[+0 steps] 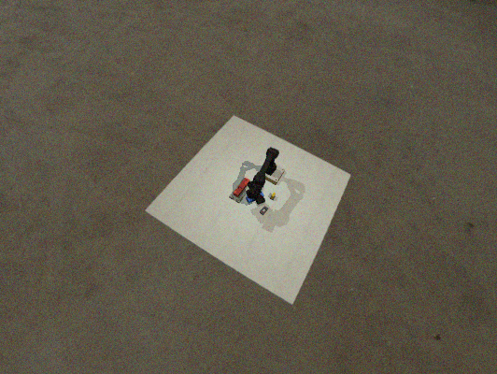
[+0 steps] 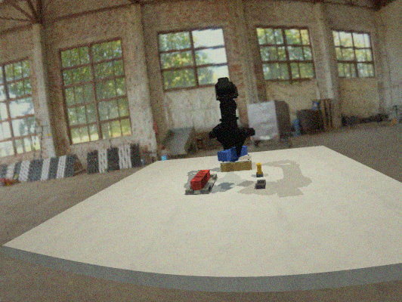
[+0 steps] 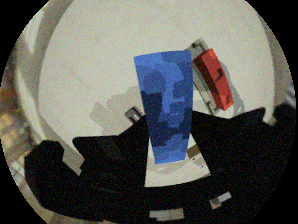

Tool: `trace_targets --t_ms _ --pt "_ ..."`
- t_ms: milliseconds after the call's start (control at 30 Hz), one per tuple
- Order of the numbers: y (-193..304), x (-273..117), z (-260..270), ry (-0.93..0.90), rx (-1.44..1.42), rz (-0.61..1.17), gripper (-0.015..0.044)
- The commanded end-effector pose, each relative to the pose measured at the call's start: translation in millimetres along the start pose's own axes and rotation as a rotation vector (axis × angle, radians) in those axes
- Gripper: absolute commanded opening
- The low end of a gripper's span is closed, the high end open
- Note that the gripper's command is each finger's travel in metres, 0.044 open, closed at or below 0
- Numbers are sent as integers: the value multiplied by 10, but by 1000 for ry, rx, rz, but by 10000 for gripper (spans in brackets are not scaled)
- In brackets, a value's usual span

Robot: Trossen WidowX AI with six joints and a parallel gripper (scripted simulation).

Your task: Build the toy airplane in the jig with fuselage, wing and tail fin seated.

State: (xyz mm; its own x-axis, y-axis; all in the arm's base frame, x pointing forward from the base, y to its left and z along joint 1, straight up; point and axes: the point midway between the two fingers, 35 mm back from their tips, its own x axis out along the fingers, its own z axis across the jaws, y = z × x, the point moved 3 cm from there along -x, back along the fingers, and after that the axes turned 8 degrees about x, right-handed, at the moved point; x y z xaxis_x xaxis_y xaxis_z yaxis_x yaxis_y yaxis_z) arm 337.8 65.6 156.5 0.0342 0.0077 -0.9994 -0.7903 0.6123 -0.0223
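The red fuselage lies lengthwise in the grey cradle; whether it is fully flat is too small to tell. My gripper is shut on the blue wing and holds it raised above the table, to the right of the fuselage in the exterior view. In the wrist view the wing spans lengthwise between the fingers, left of the fuselage. The yellow tail fin stands upright in a small grey holder, right of the gripper. The wing's tab is hidden.
A small dark holder stands near the tail fin, with nothing seen in it. The arm's pale base block is behind. All stand on a pale square table top.
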Motion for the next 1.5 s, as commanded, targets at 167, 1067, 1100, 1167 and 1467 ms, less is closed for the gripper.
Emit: trace_targets --t_ms 167,1067,1100,1167,1467 --pt "-163 55 -249 1 166 7 0" --pt "-539 204 -1027 12 656 -5 0" --pt "-548 210 -1057 12 674 -6 0" --pt "-566 221 -1118 13 711 -7 0" --pt "-630 270 -1392 17 875 -11 0"
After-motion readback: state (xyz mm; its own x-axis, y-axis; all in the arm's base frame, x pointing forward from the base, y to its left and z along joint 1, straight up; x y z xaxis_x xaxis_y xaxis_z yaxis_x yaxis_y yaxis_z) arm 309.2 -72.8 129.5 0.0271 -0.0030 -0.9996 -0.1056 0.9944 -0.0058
